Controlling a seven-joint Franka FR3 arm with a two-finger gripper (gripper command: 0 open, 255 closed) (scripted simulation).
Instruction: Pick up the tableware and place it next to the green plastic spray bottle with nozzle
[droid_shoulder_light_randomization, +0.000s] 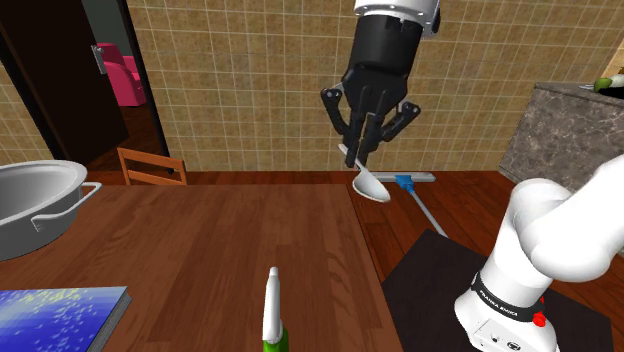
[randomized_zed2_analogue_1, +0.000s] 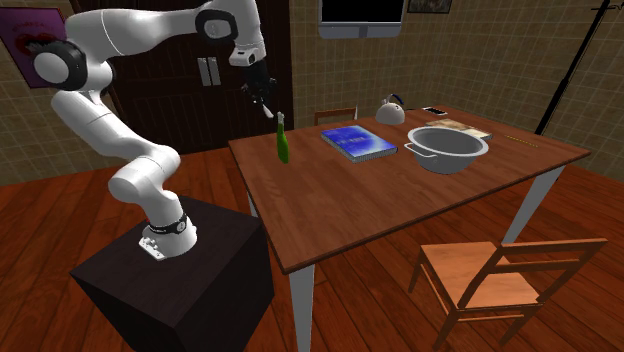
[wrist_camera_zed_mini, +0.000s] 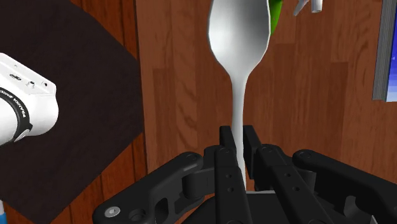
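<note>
spoon (droid_shoulder_light_randomization: 372, 186) is hanging pinched in the gripper (droid_shoulder_light_randomization: 362, 150), pickup done; setting it beside the spray bottle (droid_shoulder_light_randomization: 272, 312) below is pending.

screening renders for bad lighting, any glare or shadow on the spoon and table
Wrist view: the spoon, clasped in the gripper, has a soft pale sheen on its bowl, not blown out. Shoulder view: no cast shadow on the table, only faint gloss. Second exterior view: evenly dim, no glare.
</note>
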